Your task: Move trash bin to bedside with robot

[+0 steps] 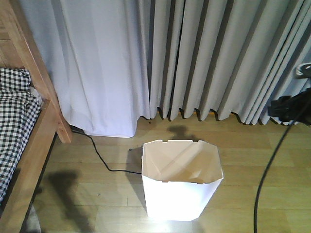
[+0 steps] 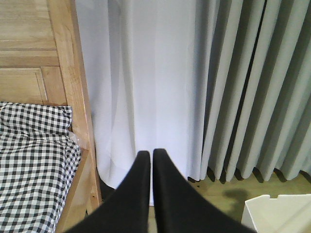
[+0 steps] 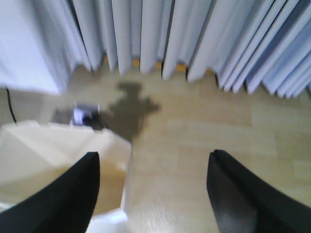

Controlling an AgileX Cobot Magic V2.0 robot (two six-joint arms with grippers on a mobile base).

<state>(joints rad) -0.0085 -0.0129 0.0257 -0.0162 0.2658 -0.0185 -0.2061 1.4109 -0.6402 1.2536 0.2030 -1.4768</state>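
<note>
Right end effector point(image 3: 153, 187): spread wide, empty, well to the right of the white thin-walled plastic trash bin point(image 1: 181, 184). Left end effector point(image 2: 148, 160): fingers pressed together, empty, aimed at the pale pleated curtain point(image 2: 194, 82). Bin upright on the wooden floor point(image 1: 97, 204), well apart from the light brown wooden bed with black-and-white gingham bedding point(image 1: 17, 121). Best to straddle the near wall with one finger inside, pinch firmly, then drag low and slowly leftward, mindful of the black cable point(image 1: 99, 158) across the path.

Quantity one: trash bin point(image 1: 181, 187), standing on the floor point(image 1: 97, 194). Quantity one: bed point(image 1: 22, 116) with checked bedding. One black cable point(image 1: 99, 158) lies on the floor; curtains point(image 1: 194, 53) hang behind.
</note>
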